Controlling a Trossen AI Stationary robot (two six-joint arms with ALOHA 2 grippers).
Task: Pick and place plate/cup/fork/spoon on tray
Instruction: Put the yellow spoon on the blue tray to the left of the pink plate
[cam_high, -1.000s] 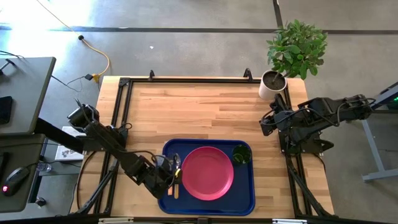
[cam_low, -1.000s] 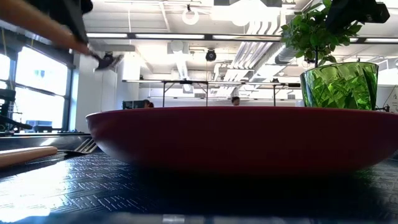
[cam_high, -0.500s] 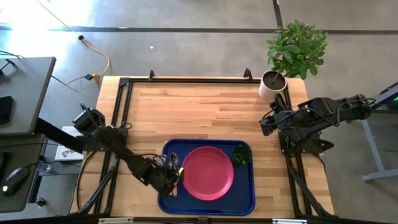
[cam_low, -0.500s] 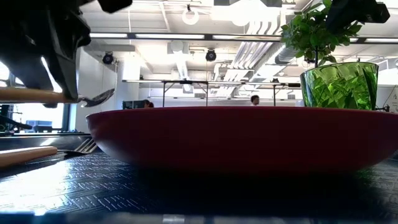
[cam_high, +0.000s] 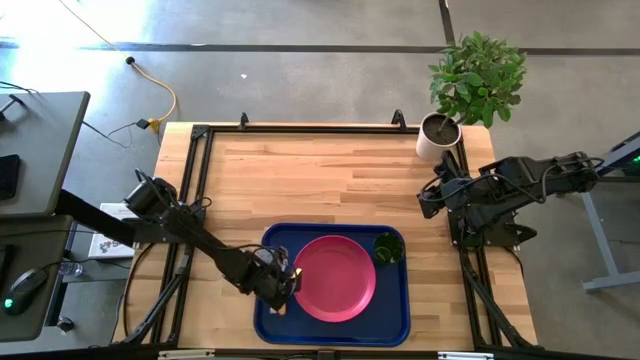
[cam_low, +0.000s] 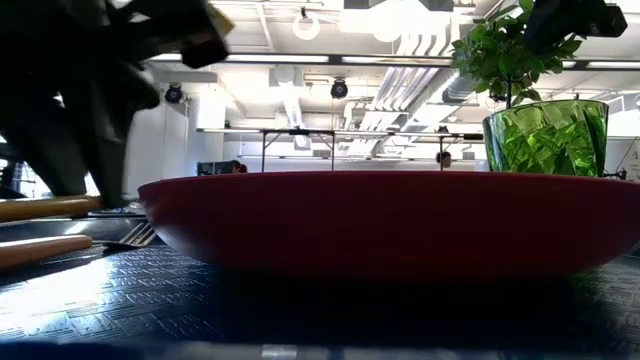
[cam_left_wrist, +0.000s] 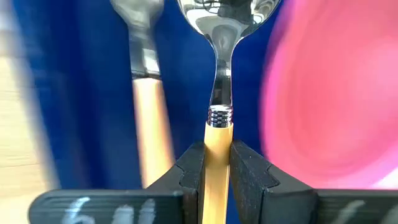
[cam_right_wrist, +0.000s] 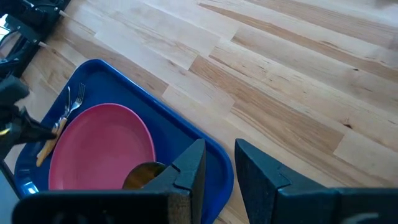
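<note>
The dark-blue tray (cam_high: 395, 318) lies at the table's near edge with the pink plate (cam_high: 333, 278) in its middle and the green cup (cam_high: 388, 248) at its far right corner. The fork (cam_left_wrist: 147, 93) lies flat on the tray left of the plate. My left gripper (cam_high: 281, 285) is over the tray's left strip, shut on the spoon (cam_left_wrist: 219, 87), which runs parallel to the fork between fork and plate. My right gripper (cam_right_wrist: 219, 167) is open and empty, above the table's right edge (cam_high: 432, 200). My left gripper pinches the spoon's tan handle (cam_left_wrist: 217, 142) between its two fingers, just behind the metal collar. The fingers come down from above at a slant. The spoon is about level, bowl (cam_left_wrist: 227, 15) toward the table's far edge, low over the tray; I cannot tell whether it touches.
A white pot with a leafy plant (cam_high: 440, 135) stands at the far right corner. Bare wood (cam_high: 320, 175) stretches beyond the tray. Black frame rails (cam_high: 190, 180) run along the table's edges.
My left gripper has gone down toward the tray and a little toward the plate, still shut on the spoon. The spoon, held high and tilted before, is now level and low over the tray beside the fork.
</note>
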